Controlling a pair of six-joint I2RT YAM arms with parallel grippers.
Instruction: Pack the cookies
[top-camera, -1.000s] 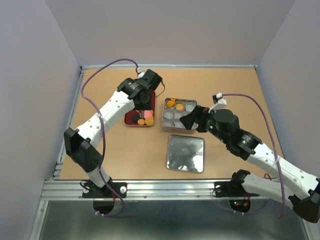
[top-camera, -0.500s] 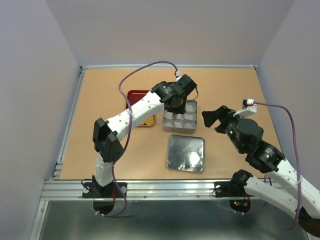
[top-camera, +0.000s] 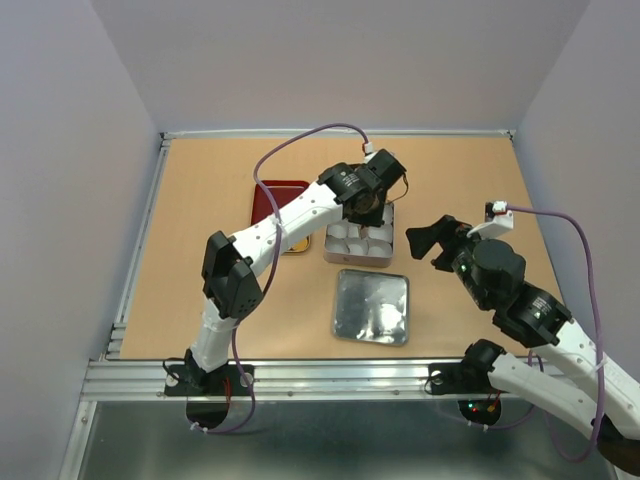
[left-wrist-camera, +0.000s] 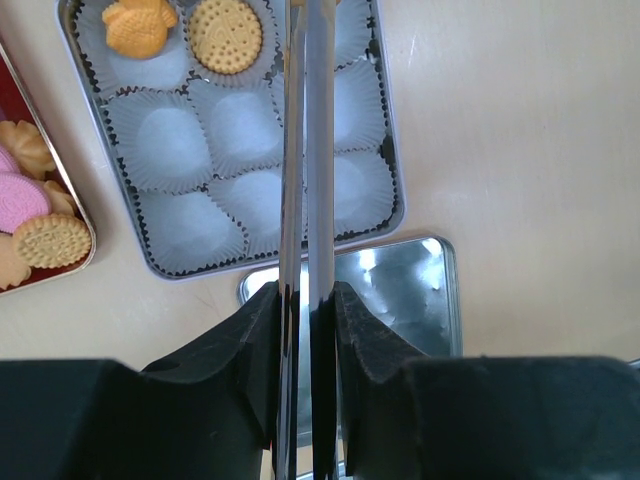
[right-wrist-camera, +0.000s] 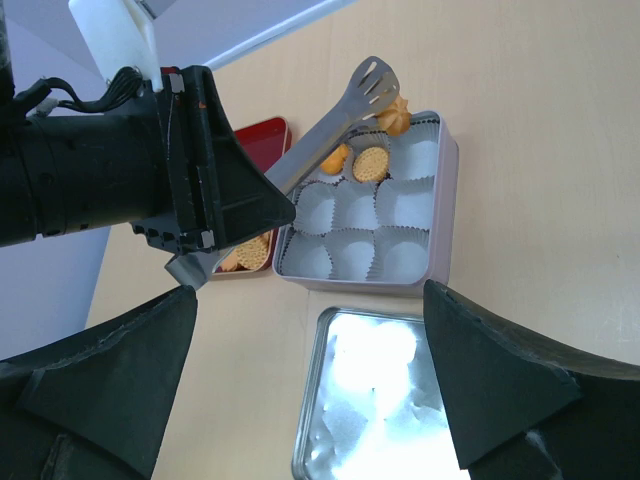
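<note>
Cookies (left-wrist-camera: 225, 35) are going into the tin (right-wrist-camera: 360, 284), and the step in hand looks like the third drop. Nearest the arm bases, the single tin lid (top-camera: 370, 305) lies upturned just on the near side of the tin. Off to the tin's right hangs the right gripper (top-camera: 432, 244), fingers spread wide, nothing in them. Over the tin itself, the left gripper (left-wrist-camera: 307, 310) is clamped around one pair of metal tongs (left-wrist-camera: 305, 150), whose blades are squeezed almost together and reach across to the tin's far edge. There an orange cookie (right-wrist-camera: 397, 110) sits at the tong tips, above the far-right cup; it looks pinched, though I cannot be sure. To do this well, I'd say bring the tips down over the middle of that cup before easing off, stay clear of the pleated paper and the neighbouring biscuit, then lift straight up. Count time: nine paper cups (left-wrist-camera: 165, 150) in three rows of three, two filled, an orange piece (left-wrist-camera: 140, 25) far-left and a round yellow biscuit far-middle, seven bare. Left of the tin, one red tray (top-camera: 272, 196) shows at least four more, one pink (left-wrist-camera: 20, 200), the rest cut off.
</note>
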